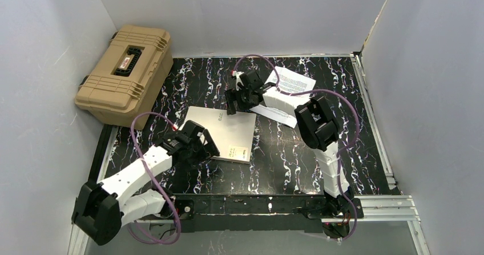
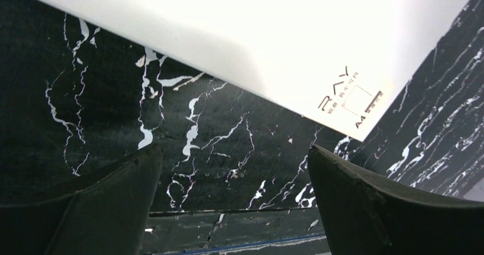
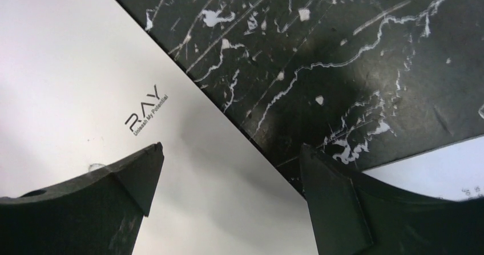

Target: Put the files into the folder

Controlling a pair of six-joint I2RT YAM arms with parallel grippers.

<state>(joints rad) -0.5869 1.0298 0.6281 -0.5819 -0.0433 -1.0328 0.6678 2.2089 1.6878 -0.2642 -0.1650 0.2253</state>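
Note:
The folder (image 1: 225,130) lies closed and flat in the middle of the black marble table, cream-white side up, with small dark print. The files (image 1: 294,84) are white printed sheets at the back right, partly under my right arm. My left gripper (image 1: 204,148) is open and empty, low over the table just off the folder's near left edge; the left wrist view shows the folder (image 2: 257,32) beyond the gripper (image 2: 235,164). My right gripper (image 1: 234,105) is open and empty, straddling the folder's far right edge (image 3: 85,67). A corner of the files (image 3: 439,169) shows beside the gripper (image 3: 231,164).
A tan ribbed hard case (image 1: 125,72) stands at the back left, partly off the table. White walls enclose the table on three sides. A metal rail (image 1: 376,135) runs along the right edge.

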